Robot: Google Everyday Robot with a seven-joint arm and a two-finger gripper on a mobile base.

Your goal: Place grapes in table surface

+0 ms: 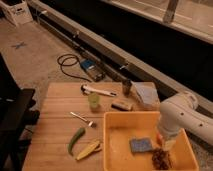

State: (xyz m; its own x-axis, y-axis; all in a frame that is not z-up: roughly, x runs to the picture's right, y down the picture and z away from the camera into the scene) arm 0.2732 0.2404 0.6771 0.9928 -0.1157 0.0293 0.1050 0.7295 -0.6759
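Note:
The grapes (161, 159), a small dark brownish cluster, lie in the front right corner of the yellow bin (108, 136), to the right of a blue sponge (140, 145). My white arm comes in from the right and bends down into the bin. The gripper (164, 143) is low inside the bin, just above and behind the grapes and very close to them. The light wooden table surface (55, 131) stretches to the left of the bin. The round orange fruit is hidden behind the gripper.
On the table lie a green pepper (76, 140), a yellow corn-like piece (89, 149), a fork (82, 118), a green cup (93, 101), a white-handled tool (98, 91), a brown block (121, 105), a dark can (126, 86) and a pale cloth (146, 94). A black chair (12, 116) stands at the left.

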